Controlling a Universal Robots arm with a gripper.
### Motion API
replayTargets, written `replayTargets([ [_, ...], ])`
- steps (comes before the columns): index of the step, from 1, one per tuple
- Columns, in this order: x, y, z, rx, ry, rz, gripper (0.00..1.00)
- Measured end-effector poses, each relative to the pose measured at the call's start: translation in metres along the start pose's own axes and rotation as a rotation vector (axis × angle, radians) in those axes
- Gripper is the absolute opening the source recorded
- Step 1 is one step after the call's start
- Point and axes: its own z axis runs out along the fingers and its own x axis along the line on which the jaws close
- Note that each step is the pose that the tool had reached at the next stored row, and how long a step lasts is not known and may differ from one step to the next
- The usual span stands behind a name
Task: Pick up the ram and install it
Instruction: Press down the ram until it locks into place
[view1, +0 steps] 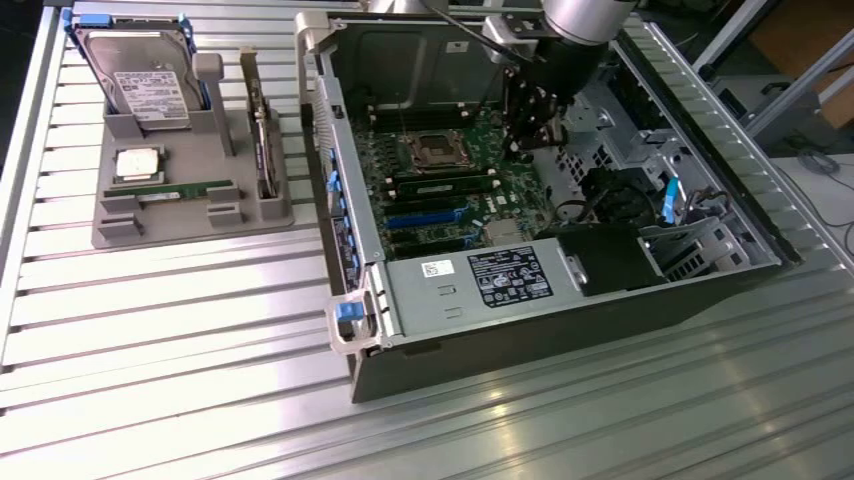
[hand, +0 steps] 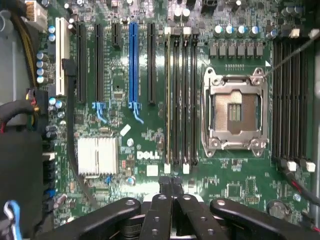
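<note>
In the exterior view, the claw (view1: 534, 125) hangs inside the open computer case (view1: 534, 200) above the motherboard; one ram (view1: 187, 191) lies in the grey holder (view1: 160, 225) on the worktop. In the wrist view, the claw (hand: 171, 187) is closed, empty, over the motherboard (hand: 145, 135) beside the memory slots (hand: 180, 95).

A parts tray (view1: 160, 225) sits near the tabletop (view1: 160, 340) edge at the exterior view's left, holding a ram (view1: 187, 190). The open computer case (view1: 534, 300) lies mid-tabletop, with the end effector (hand: 171, 187) inside, over its motherboard (hand: 145, 145).
</note>
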Motion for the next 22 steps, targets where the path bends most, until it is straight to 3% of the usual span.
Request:
replayTargets([
  [1,0.0,0.0089,0.0044,0.0,-0.0001,0.0,0.11],
  [2,0.0,0.0123,0.0105,-0.0002,0.0,0.0,0.11],
  [10,-0.001,0.0097,0.0388,-0.0047,0.0016,0.0,0.11],
  [11,-0.001,0.0097,0.0389,-0.0029,0.0007,0.0,0.11],
  [12,-0.001,0.0118,0.0325,0.012,0.0009,0.0,0.11],
  [13,-0.001,0.0174,0.0328,0.0156,0.0009,0.0,0.11],
  [14,-0.001,0.0321,0.0334,0.019,0.0003,0.001,0.11],
  [15,0.0,0.0415,0.0338,0.0206,0.0002,0.001,0.11],
  [19,0.0,0.06,0.0348,0.0242,-0.0012,0.001,0.11],
  [22,0.0,0.0721,0.0356,0.0258,-0.0056,0.001,0.11],
])
